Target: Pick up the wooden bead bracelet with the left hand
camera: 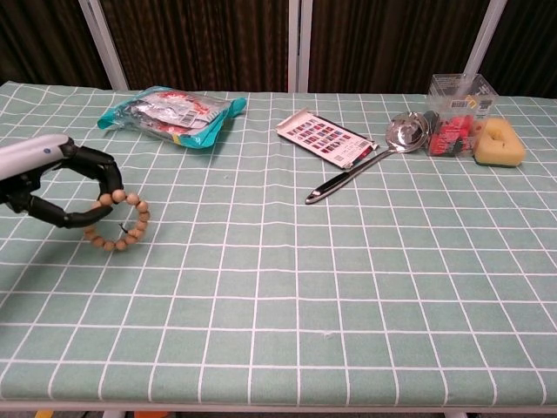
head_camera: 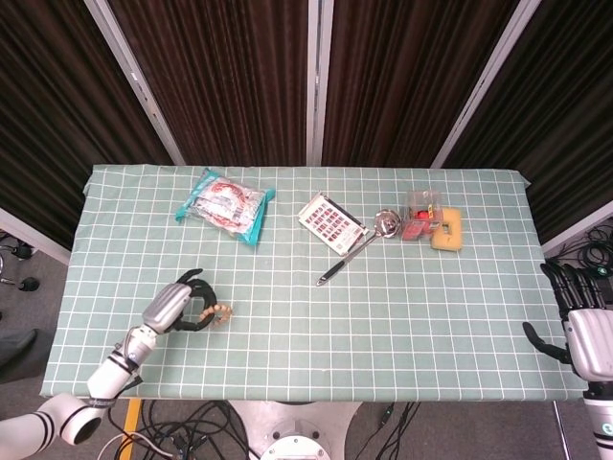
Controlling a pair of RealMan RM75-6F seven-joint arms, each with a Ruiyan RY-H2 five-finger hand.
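The wooden bead bracelet (camera: 121, 225) (head_camera: 219, 315) is a ring of light brown beads hanging from my left hand's fingertips, lifted off the checked green tablecloth near the front left. My left hand (camera: 63, 185) (head_camera: 178, 307) pinches it between thumb and curled dark fingers, the silver back of the hand turned up. My right hand (head_camera: 586, 331) hangs off the table's right edge in the head view, fingers spread, holding nothing; the chest view does not show it.
A snack bag (camera: 171, 113) lies at the back left. A card of stickers (camera: 324, 137), a metal ladle with black handle (camera: 365, 165), a clear box (camera: 456, 111) and a yellow sponge (camera: 499, 143) sit at the back right. The table's left edge (head_camera: 63, 307) is close to my left hand.
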